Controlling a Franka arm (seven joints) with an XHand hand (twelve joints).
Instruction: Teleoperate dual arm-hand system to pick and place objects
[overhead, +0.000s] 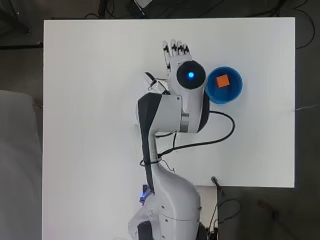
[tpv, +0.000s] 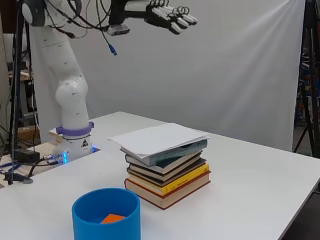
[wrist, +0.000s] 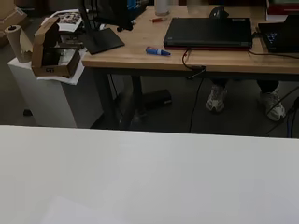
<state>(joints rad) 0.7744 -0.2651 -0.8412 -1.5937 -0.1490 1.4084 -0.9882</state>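
Note:
The hand (tpv: 172, 17) hangs high above the table with its fingers straight and nothing in it. In the overhead view the hand (overhead: 176, 52) points toward the table's far edge. An orange block (overhead: 223, 81) lies inside a blue round bowl (overhead: 235, 92) just to the right of the arm. From the side, the orange block (tpv: 113, 218) rests on the floor of the blue bowl (tpv: 106, 225) at the near table edge. A stack of books (tpv: 167, 172) topped by a white sheet stands below the hand; from overhead the arm hides it almost entirely.
The white table (overhead: 90, 100) spreads wide to the left and far side of the arm. A black cable (overhead: 220, 135) loops from the arm over the table. The wrist view shows the table's far edge (wrist: 140, 135) and a wooden desk (wrist: 140, 51) in the room behind.

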